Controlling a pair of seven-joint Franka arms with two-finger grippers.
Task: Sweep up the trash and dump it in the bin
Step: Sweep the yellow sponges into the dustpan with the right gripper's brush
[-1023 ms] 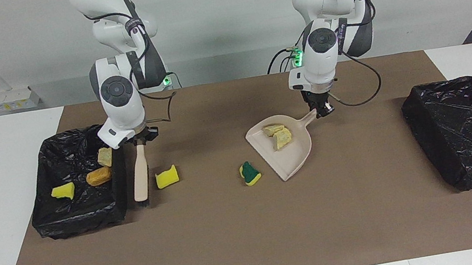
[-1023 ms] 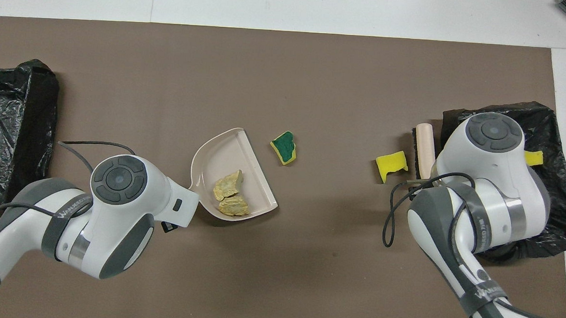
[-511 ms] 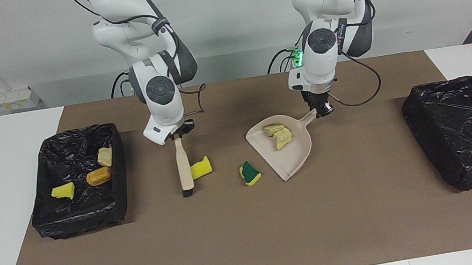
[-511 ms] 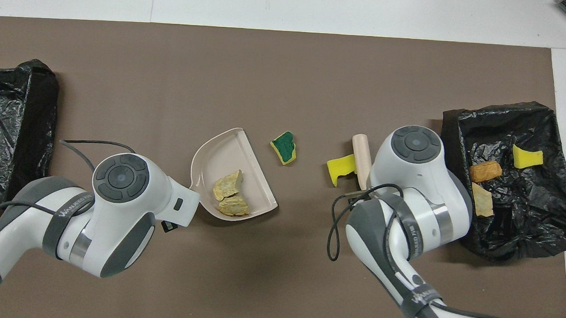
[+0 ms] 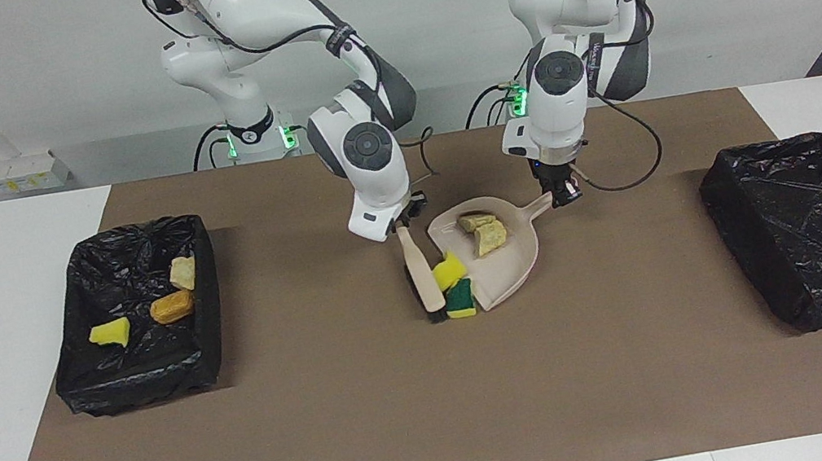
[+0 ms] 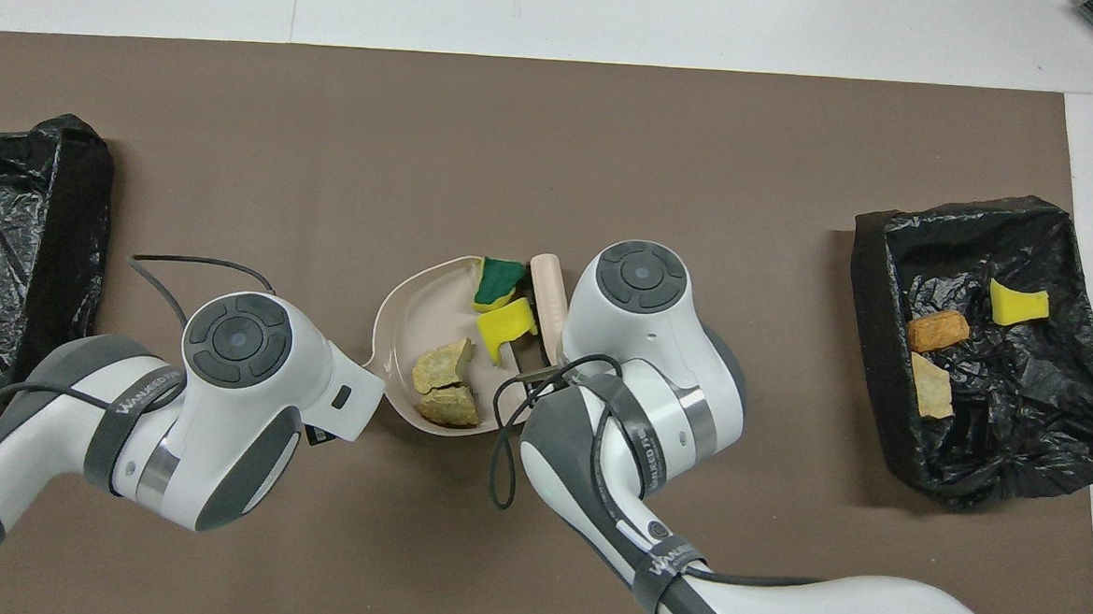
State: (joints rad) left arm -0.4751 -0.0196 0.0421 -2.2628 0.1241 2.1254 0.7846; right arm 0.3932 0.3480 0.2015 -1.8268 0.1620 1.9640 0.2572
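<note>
My right gripper (image 5: 404, 225) is shut on the beige brush (image 5: 423, 278), whose head rests on the mat at the dustpan's open edge. My left gripper (image 5: 560, 194) is shut on the handle of the beige dustpan (image 5: 509, 264), which lies on the mat. Two tan lumps (image 5: 487, 233) lie in the pan. A yellow sponge piece (image 5: 450, 269) and the green-and-yellow sponge (image 5: 460, 299) sit at the pan's mouth, against the brush. In the overhead view the yellow piece (image 6: 505, 320) and the green sponge (image 6: 497, 282) overlap the pan's lip (image 6: 405, 332). Both grippers are hidden there.
A black-lined bin (image 5: 138, 381) at the right arm's end holds a yellow piece (image 5: 111, 333), a brown lump (image 5: 171, 306) and a tan lump (image 5: 183, 272). A second black-lined bin (image 5: 814, 224) stands at the left arm's end. A brown mat (image 5: 407, 412) covers the table.
My right gripper has swept the brush from beside the bin toward the dustpan, pushing the yellow piece and then the green sponge up to the pan's mouth. The dustpan has shifted slightly.
</note>
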